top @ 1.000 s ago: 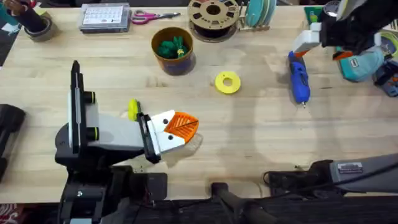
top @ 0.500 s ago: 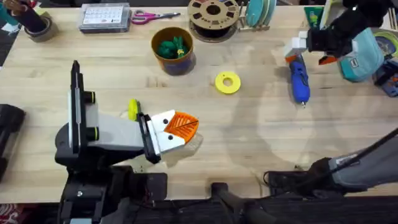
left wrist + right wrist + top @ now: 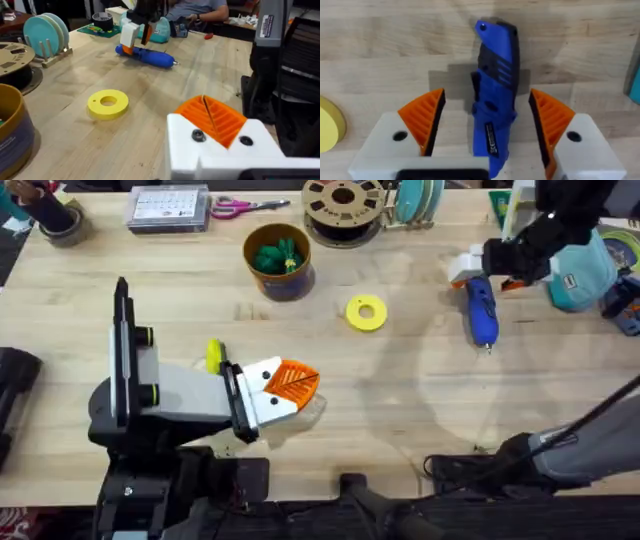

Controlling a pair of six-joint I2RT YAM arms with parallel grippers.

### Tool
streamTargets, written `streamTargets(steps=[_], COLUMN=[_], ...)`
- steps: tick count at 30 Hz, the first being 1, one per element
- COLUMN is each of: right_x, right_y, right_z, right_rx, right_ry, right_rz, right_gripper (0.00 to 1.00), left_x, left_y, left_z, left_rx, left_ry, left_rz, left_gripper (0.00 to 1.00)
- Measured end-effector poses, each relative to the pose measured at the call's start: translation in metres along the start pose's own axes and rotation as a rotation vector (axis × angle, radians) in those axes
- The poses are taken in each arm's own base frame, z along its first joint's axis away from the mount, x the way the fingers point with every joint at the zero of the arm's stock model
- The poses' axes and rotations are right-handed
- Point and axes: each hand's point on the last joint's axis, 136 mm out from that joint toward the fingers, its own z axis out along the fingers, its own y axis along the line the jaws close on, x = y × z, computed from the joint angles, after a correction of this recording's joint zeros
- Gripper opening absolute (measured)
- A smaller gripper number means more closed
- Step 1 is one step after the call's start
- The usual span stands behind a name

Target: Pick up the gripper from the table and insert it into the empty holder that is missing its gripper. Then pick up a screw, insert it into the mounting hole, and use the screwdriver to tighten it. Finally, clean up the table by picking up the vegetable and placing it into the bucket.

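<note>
**Right tool spread over the screwdriver; left tool parked near the front edge**

My right tool sits at about 2 o'clock on the table, directly over the butt end of the screwdriver. In my right wrist view the two orange ribbed pads stand wide apart, one on each side of the blue body, with clear gaps on both sides; no contact seen. The screwdriver lies flat on the wood, its thin metal tip toward 6 o'clock.

My left tool rests low at about 8 o'clock, pointing toward 3 o'clock. The orange gripper is seated in its white holder; the left wrist view shows the ribbed wedge above the white block with two dark screw points. I cannot tell whether this tool is wide or narrow.

The bucket stands at roughly 11 o'clock, and something green lies inside it. A yellow ring disc lies between bucket and screwdriver, well apart from both. A filament spool sits at 12 o'clock along the far edge.
</note>
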Motion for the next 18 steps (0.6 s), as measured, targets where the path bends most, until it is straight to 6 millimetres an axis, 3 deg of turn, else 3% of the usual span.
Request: streamTargets(steps=[13,18], right_x=[0.006,0.006], right_y=[-0.008,-0.009], right_z=[0.036,0.038], right_rx=[0.002,0.002], right_ry=[0.069,0.071], right_rz=[0.019,0.009], right_gripper=[0.995,0.995], left_x=[0.000,0.000], left_y=[0.000,0.000], left_z=[0.000,0.000], left_rx=[0.000,0.000], left_ry=[0.000,0.000], left_rz=[0.000,0.000], left_gripper=[0.004,0.004])
